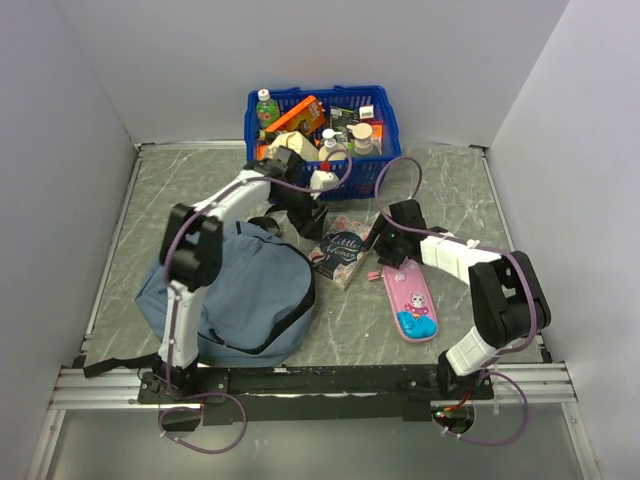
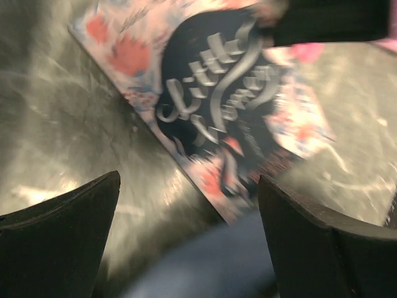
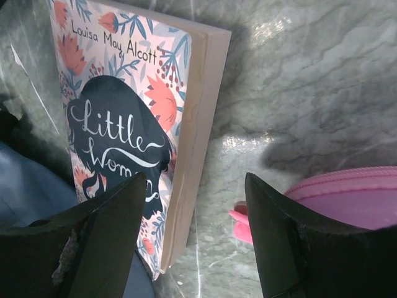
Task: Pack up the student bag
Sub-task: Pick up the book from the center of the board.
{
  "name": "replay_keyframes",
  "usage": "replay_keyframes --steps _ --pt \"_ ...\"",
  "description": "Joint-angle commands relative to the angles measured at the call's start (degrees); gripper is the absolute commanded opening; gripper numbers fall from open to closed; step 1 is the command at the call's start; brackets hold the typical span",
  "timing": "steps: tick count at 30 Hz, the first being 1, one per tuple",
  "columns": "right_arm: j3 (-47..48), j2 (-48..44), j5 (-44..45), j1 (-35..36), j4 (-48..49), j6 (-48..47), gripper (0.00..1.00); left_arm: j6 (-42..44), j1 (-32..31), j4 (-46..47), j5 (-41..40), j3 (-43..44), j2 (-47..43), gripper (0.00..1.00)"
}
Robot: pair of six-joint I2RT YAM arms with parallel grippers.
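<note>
The left gripper (image 2: 189,180) has its jaws spread wide with nothing between them. It hovers over a corner of a paperback book (image 2: 217,105), and a fold of blue fabric shows just beneath it. The right gripper (image 3: 195,180) is spread too and holds nothing. It is poised above the book's page edge, with a pink pencil case (image 3: 347,198) just to its right.

The book lies flat on the table (image 1: 450,190), right beside the student bag (image 1: 240,290), which slumps at the near left by the left arm's base. A blue basket (image 1: 390,120) of bottles and packets stands at the far edge.

The bag looks soft and light, so it will likely sag and close its own mouth when lifted. I cannot tell whether its zip is open. A pinch on the fabric lip beside the zip seems the best hold, with one arm propping the opening while the other feeds things in.
</note>
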Motion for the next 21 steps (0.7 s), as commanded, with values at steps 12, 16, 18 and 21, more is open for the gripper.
replay_keyframes --steps 12,16,18,21 --pt "-0.50 4.46 -5.73 1.93 6.61 3.13 0.72 -6.81 -2.26 11.83 4.16 -0.68 9.66 0.96" --pt "-2.78 3.33 -3.63 4.30 7.84 6.37 0.71 -8.64 -3.40 20.15 -2.07 -11.03 4.41 0.96" --pt "-5.14 2.19 -2.93 5.18 10.12 7.34 0.71 -10.56 -4.19 31.89 -9.50 -21.54 -2.60 0.96" --pt "-7.00 0.78 -1.87 5.62 12.32 9.10 0.70 -12.50 -6.13 32.23 -17.00 -24.15 -4.14 0.96"
